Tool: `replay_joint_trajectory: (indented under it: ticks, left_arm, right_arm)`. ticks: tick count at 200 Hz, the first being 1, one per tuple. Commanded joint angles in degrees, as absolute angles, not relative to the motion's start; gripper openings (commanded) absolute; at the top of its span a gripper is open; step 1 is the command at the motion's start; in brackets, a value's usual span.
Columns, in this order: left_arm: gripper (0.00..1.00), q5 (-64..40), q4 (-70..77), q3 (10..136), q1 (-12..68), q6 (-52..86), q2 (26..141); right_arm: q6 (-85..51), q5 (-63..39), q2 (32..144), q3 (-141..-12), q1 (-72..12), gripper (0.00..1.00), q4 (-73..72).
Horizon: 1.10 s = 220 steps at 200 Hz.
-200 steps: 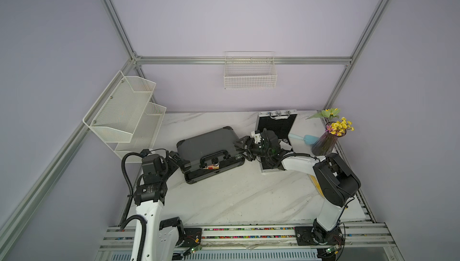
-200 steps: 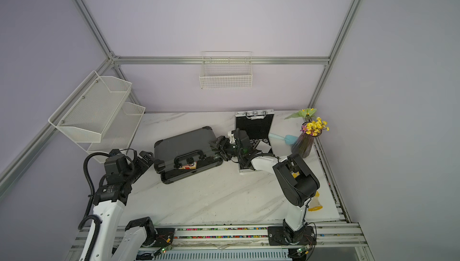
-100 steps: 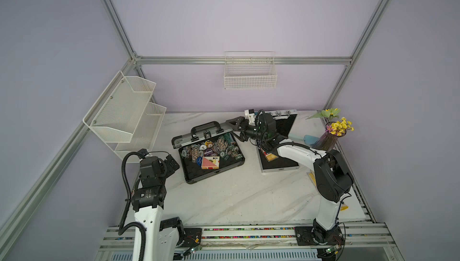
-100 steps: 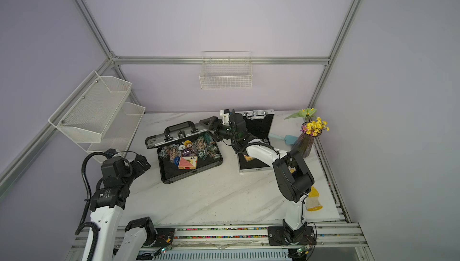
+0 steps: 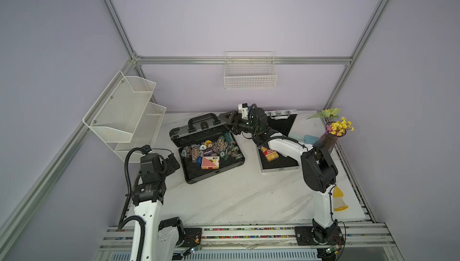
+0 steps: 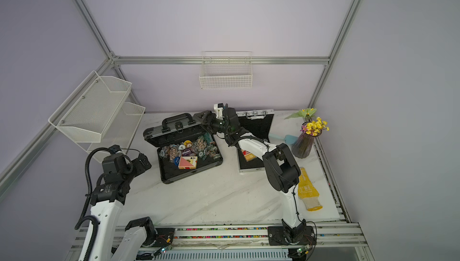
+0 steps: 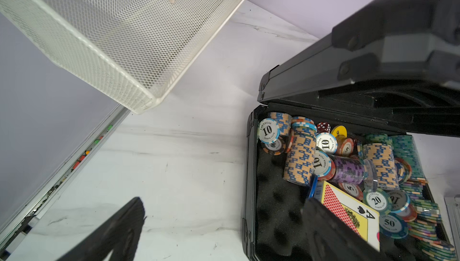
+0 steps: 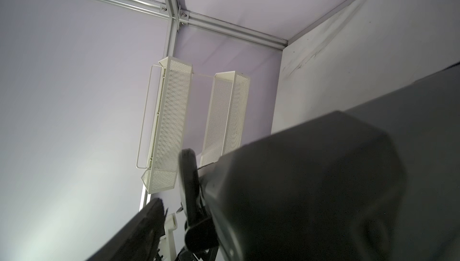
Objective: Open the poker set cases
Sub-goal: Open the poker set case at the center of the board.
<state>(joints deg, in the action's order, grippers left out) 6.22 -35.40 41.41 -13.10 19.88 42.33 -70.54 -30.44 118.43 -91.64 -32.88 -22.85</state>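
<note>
Dark case point(image 5: 216, 172): flat on the desk point(image 5: 224, 197), left of centre, front wall toward the robot; foam lining loaded with loose chips point(image 5: 211, 147) and a deck point(image 5: 210, 162).
Lid point(image 5: 199, 134): hinged along the far edge, raised partway, tilted forward over the base; judged short of its balance point, hence in need of support.
Right tool point(image 5: 227, 122): spread wide at the right front corner of the lid, corner guard lodged between the fingers; judged from the right wrist view to be bearing against the lid, not pinching it.
Reason for corner contact: free edge reachable from the right side, clear of the handle point(image 5: 203, 116) at mid-lid; long lever from the hinge, so little force needed.
Left tool point(image 5: 173, 164): spread, empty, well above the desk, just beside the left wall of the dark case and apart from it; judged to be parked out of the lid's arc.
Silver case point(image 5: 280, 164): on the desk right of the dark case, partly under the right arm; opened wide, black lining of both halves exposed, card box point(image 5: 270, 154) lying in the base.
Progress: silver case done; dark case open in part only.
Next move, by judgement: further push of the lid rearward, past upright, to a self-supporting rest.
Risk: lid dropping onto the chips on loss of support; base skidding leftward under a sideways push.
</note>
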Motion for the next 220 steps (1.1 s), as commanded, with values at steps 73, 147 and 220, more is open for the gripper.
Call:
replay_joint_trajectory:
  ticks: [73,147,220]
  left_arm:
    - [1.0,3.8,-31.5,39.7,-13.3,19.4,43.8]
    - [1.0,3.2,-31.3,39.6,-13.4,19.6,44.1]
    - [0.97,-13.3,-27.0,35.8,-13.4,27.9,49.5]
  right_arm:
    - [-68.9,-27.4,122.8,-100.8,-32.8,0.86,-22.1]
    - [-68.4,-26.7,121.1,-98.7,-32.8,0.86,-22.0]
    - [-66.5,-25.9,118.0,-93.0,-32.8,0.85,-20.6]
